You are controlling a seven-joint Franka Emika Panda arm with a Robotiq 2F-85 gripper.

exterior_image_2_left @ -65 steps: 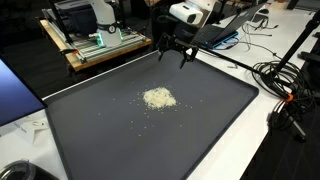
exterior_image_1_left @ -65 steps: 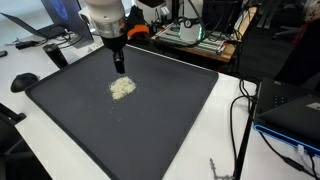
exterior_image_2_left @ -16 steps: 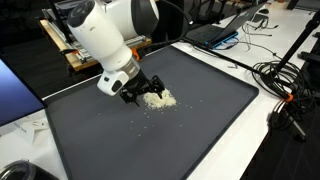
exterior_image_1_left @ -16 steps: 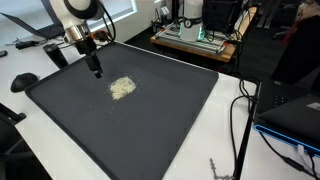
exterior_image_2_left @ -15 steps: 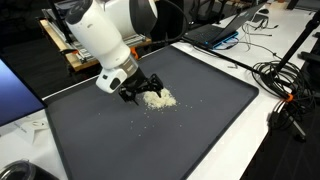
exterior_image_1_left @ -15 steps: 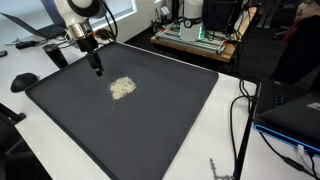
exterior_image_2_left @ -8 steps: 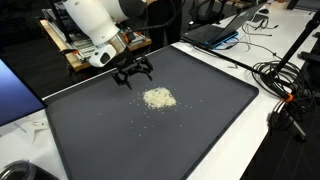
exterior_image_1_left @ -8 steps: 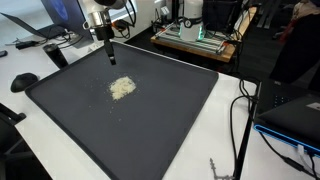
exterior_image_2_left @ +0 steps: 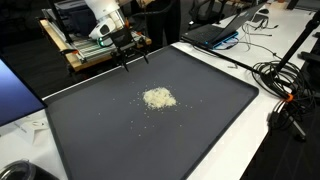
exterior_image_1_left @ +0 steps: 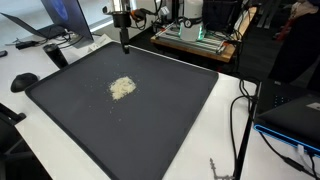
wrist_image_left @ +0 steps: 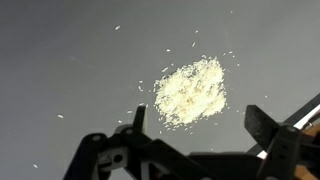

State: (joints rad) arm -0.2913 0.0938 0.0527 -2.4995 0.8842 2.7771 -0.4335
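A small heap of pale grains [exterior_image_1_left: 122, 88] lies loose on the dark mat [exterior_image_1_left: 170, 125], a little toward its far side. Stray grains are scattered about it, since nothing contains them. The mat covers most of the white table [exterior_image_1_left: 228, 132]. The pincer [exterior_image_1_left: 125, 45] hangs over the mat's far edge, well apart from the heap. Its fingers are spread wide and hold nothing, and in the wrist view they frame the heap.

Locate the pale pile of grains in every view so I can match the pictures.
In an exterior view: pile of grains left of centre, upper half.
In an exterior view: pile of grains near centre.
Wrist view: pile of grains right of centre.
Shared landmark: the dark mat beneath it.
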